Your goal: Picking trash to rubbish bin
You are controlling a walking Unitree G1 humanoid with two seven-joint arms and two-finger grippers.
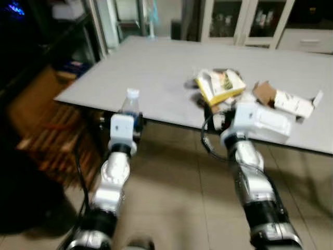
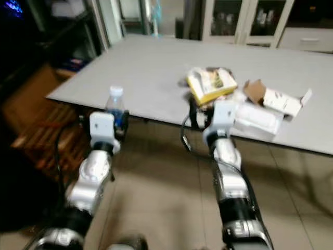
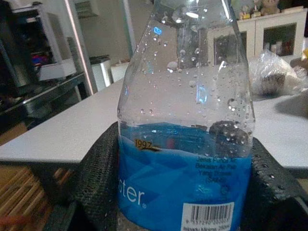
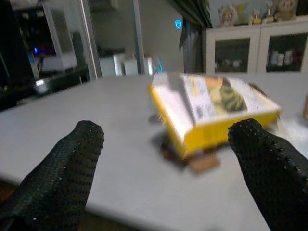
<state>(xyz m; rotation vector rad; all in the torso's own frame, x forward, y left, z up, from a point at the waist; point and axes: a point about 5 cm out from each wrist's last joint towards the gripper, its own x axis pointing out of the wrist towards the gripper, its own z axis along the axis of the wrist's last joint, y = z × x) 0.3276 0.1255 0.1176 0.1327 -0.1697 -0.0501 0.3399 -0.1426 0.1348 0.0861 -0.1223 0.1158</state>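
Note:
A clear water bottle (image 3: pixel 185 144) with a blue label and white cap is held up just in front of the near-left edge of the grey table (image 1: pixel 156 67), and my left gripper (image 3: pixel 185 192) is shut on its lower half. The same bottle (image 1: pixel 131 101) rises just above my left wrist in the left eye view. A yellow snack box (image 4: pixel 216 113) lies tilted on other scraps near the table's front edge. My right gripper (image 4: pixel 167 132) is open above table height, a short way in front of that box, touching nothing.
Right of the yellow box (image 1: pixel 221 86) lie a torn white-and-brown carton (image 1: pixel 291 101) and a clear plastic bag (image 1: pixel 268 122). A wooden slatted crate (image 1: pixel 47 135) sits on the floor at the left. White cabinets (image 1: pixel 244 21) line the back wall.

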